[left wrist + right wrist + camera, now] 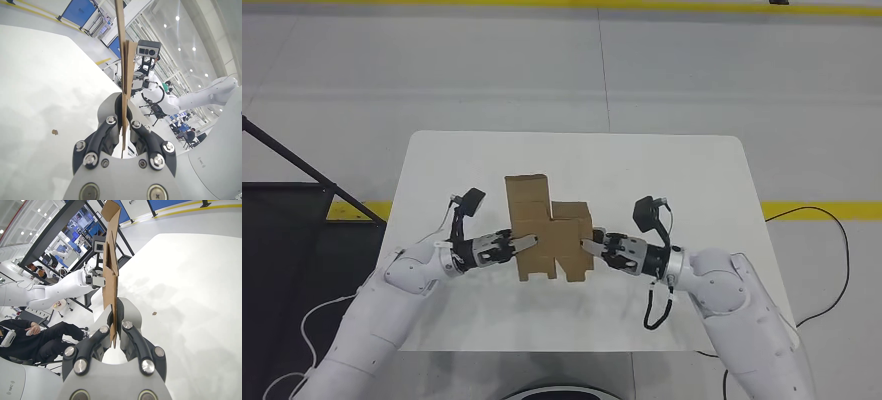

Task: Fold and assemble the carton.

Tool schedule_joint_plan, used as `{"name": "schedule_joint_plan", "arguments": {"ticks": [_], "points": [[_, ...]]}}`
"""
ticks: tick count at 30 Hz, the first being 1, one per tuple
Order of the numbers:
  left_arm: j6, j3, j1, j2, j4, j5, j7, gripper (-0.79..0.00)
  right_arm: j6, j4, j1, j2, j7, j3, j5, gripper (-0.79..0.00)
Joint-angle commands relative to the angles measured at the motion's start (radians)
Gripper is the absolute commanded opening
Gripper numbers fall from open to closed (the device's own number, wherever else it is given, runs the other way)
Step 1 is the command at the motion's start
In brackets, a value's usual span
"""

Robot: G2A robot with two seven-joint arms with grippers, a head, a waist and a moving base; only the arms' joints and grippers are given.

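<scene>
I hold the carton (547, 232) between my two hands over the middle of the white tabletop (662, 180). It is flat and not yet folded up, with its broad face turned upward. My left hand (525, 245) is clamped on its left edge, the cardboard pinched between the fingers. My right hand (589, 247) is clamped on the right edge the same way (from either wrist I see the board edge-on). A small brown scrap (54, 132) lies on the tabletop.

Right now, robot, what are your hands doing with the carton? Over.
Left hand shut on carton. Right hand shut on opposite edge. Carton mostly flat, not yet assembled. Small brown scrap on table, not blocking.
</scene>
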Motion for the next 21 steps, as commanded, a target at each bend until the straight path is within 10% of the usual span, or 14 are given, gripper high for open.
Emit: {"name": "schedule_joint_plan", "arguments": {"ticks": [1,2,21], "points": [[0.000,-0.001,0.003,0.001,-0.008,0.000,0.003,-0.785,0.004,-0.004,-0.001,0.001,-0.001,-0.001,-0.001,-0.222],[0.000,-0.002,0.006,0.002,-0.012,-0.002,0.004,-0.785,0.007,-0.006,-0.002,0.002,-0.002,-0.001,-0.003,0.000],[0.000,-0.003,0.036,0.017,-0.076,-0.008,-0.010,-0.785,0.021,0.011,0.031,0.014,0.058,-0.031,0.085,0.000]]}}
